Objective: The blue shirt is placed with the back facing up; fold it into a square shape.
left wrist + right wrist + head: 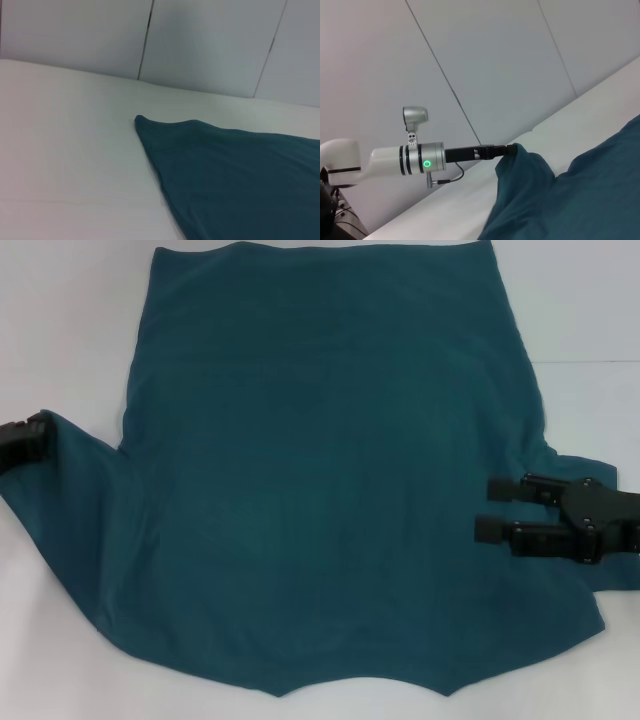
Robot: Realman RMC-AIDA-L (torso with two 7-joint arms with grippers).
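while the blue shirt (pixel 330 480) lies spread flat on the white desk (pixel 60 320):
left tool (pixel 25 440): at the shirt's left sleeve tip, clenched on it, lifting the cloth slightly
right tool (pixel 492 508): over the shirt's right side, fingers parted, nothing between them

No text, label, brand or number can be read anywhere. A plain green light ring (pixel 426 163) and small white lettering are seen on the far arm.
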